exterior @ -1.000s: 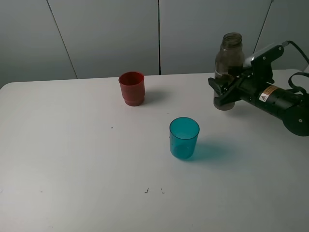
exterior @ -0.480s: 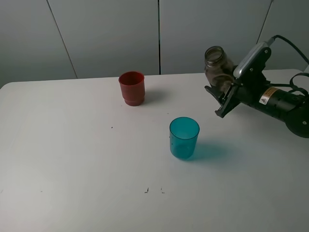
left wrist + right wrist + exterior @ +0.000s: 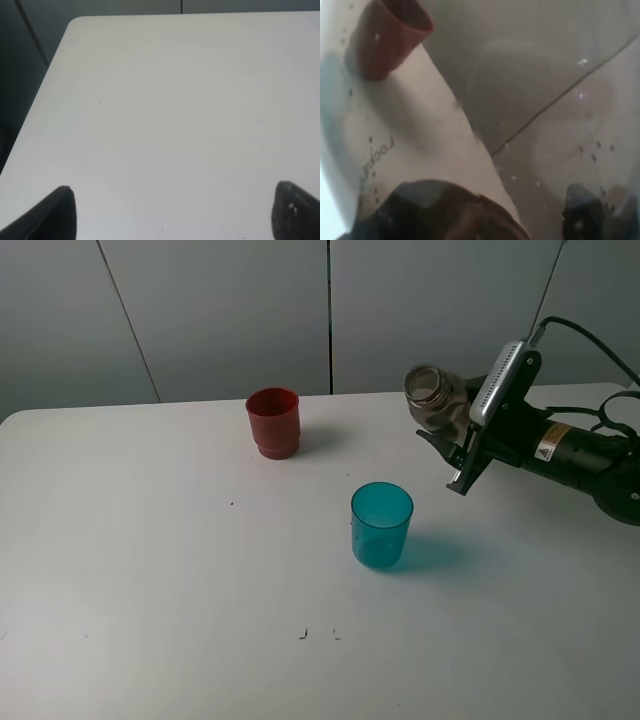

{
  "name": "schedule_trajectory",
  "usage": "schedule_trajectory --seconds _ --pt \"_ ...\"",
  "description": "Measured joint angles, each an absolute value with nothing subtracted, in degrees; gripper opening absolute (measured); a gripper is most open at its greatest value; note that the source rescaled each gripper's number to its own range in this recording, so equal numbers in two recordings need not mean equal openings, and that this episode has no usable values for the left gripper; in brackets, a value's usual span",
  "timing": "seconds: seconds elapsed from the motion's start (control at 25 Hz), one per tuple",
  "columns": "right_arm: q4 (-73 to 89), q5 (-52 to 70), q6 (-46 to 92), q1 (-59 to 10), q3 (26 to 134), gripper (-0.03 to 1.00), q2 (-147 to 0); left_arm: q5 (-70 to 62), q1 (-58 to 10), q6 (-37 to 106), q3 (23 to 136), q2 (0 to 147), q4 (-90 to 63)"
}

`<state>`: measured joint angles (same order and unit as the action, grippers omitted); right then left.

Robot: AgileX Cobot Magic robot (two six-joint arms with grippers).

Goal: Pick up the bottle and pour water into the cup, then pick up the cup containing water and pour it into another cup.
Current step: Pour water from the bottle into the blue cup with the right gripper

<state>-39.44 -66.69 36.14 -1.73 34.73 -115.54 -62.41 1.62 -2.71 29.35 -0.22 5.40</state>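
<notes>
While the right gripper (image 3: 452, 452) reached in from the right edge of the high view, its jaws were clamped on the lower body of the bottle (image 3: 436, 398), which it held clear of the table (image 3: 150, 590). The bottle was tilted, its open mouth turned up and toward the left side of the view, its base hidden behind the dark fingers. Through the right wrist camera the smoky plastic filled nearly the whole picture, speckled with small droplets, with the fingers showing as dark shapes behind it. Whether any water lay inside could not be told.

Nearest to the bottle stood the teal cup (image 3: 381, 525), upright on the table, lower in the high view and a little to the left of the bottle's mouth, apart from it. No stream ran between them. Farther out, toward the back of the table, the red cup (image 3: 273, 422) stood upright, well apart from the teal one; it also showed, blurred, through the bottle wall in the right wrist view. A few dark specks (image 3: 303, 634) marked the white surface near the front.

The left gripper (image 3: 175, 220) had its fingertips spread wide over bare tabletop near a corner, with nothing between them.
</notes>
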Motion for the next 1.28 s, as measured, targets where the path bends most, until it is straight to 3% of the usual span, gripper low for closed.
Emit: schedule_trajectory --seconds 0.56,1.28 --pt "-38.95 -66.69 54.98 -1.73 34.73 0.06 -115.54 -62.41 1.62 -2.71 29.35 -0.22 5.4" --pt "-39.81 -66.69 58.1 -1.73 34.73 0.06 -115.54 -62.41 1.62 -2.71 29.35 -0.22 5.4"
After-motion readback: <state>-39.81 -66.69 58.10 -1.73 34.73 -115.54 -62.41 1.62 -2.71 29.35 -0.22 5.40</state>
